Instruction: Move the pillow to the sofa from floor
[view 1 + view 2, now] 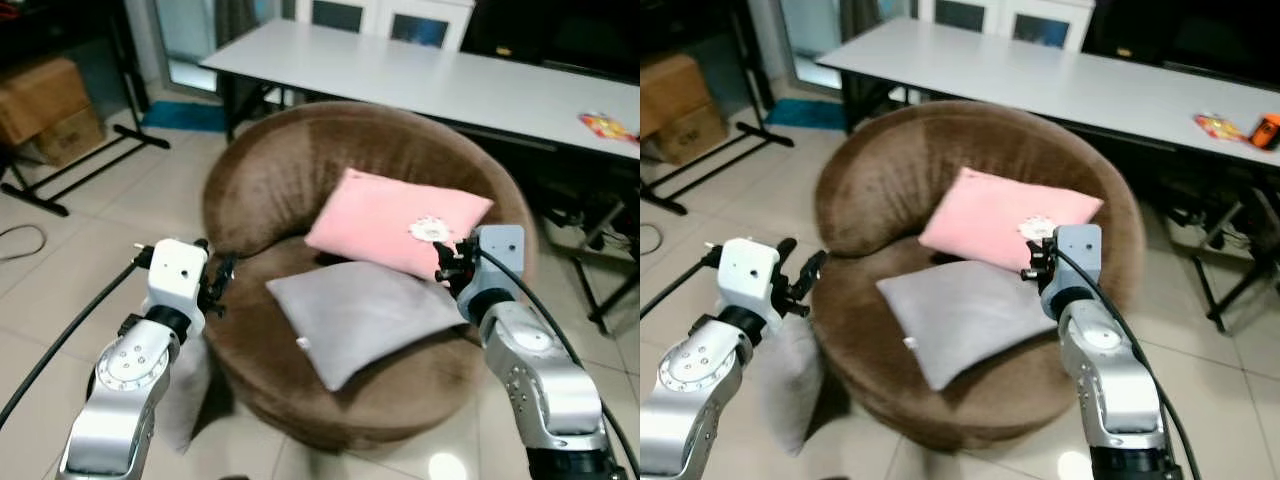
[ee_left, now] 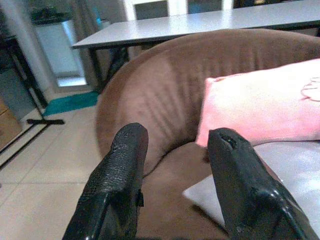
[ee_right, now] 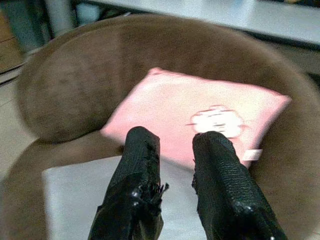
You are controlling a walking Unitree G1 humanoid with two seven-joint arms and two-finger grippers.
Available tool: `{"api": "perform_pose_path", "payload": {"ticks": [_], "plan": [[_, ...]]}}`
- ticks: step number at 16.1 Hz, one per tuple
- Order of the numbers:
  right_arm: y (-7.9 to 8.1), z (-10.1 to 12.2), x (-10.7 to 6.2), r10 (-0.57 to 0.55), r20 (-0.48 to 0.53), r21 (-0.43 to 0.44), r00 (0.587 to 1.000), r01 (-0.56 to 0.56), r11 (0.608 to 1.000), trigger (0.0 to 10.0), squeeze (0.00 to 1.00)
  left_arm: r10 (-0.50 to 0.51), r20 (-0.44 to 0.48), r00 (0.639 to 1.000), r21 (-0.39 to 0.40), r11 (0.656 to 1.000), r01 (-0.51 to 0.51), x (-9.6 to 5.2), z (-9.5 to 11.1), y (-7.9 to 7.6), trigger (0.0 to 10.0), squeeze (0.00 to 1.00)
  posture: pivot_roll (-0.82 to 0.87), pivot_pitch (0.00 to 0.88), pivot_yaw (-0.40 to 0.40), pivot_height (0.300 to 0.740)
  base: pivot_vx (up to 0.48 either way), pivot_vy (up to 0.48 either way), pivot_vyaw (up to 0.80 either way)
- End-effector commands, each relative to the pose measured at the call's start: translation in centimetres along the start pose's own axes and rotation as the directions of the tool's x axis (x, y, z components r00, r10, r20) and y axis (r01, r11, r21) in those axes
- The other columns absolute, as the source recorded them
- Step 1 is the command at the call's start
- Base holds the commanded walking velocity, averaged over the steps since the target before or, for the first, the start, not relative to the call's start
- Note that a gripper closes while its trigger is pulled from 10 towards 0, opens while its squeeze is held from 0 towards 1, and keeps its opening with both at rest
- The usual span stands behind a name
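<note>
On the round brown velvet sofa [image 1: 300,170] seat lies a grey square fabric pillow [image 1: 360,315], flat, its far edge tucked under a pink square pillow [image 1: 395,220] that leans against the backrest and bears a small white round motif; no writing legible. Left gripper [image 2: 175,165] hovers at the sofa's left rim, fingers spread, holding nothing. Right gripper [image 3: 175,160] hangs over the grey pillow, fingers apart, empty. Behind stands a long white table [image 1: 420,75]; cardboard boxes [image 1: 45,105] sit far left.
</note>
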State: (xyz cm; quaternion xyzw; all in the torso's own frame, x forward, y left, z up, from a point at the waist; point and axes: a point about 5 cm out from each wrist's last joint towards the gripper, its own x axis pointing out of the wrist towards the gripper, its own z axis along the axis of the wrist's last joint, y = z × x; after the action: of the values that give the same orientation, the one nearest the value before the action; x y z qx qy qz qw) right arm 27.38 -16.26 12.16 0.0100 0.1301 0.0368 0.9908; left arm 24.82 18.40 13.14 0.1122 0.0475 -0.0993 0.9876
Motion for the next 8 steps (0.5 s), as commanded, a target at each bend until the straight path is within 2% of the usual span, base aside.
{"api": "perform_pose_path", "payload": {"ticks": [1,4,8], "plan": [[0.25,0.71,0.10,0.011,0.020,-0.003,1.000,-0.011,1.000,10.0,0.00,-0.006,-0.002,1.000,0.008,1.000,0.006,0.08,-0.05,0.04,10.0,0.00,0.01,0.000,-0.063,0.740,0.000,0.326,0.00],[0.29,0.52,-0.37,-0.009,0.013,0.021,1.000,0.008,1.000,10.0,0.00,-0.016,0.003,1.000,0.005,1.000,0.016,0.48,0.10,0.04,10.0,0.00,-0.01,0.000,-0.045,0.740,0.000,0.331,0.00],[0.09,0.46,-0.47,-0.005,0.001,0.020,1.000,0.005,1.000,10.0,0.00,-0.022,0.010,1.000,-0.007,1.000,0.022,0.34,0.22,-0.26,10.0,0.00,0.00,0.000,-0.059,0.740,0.000,0.349,0.00]]}}
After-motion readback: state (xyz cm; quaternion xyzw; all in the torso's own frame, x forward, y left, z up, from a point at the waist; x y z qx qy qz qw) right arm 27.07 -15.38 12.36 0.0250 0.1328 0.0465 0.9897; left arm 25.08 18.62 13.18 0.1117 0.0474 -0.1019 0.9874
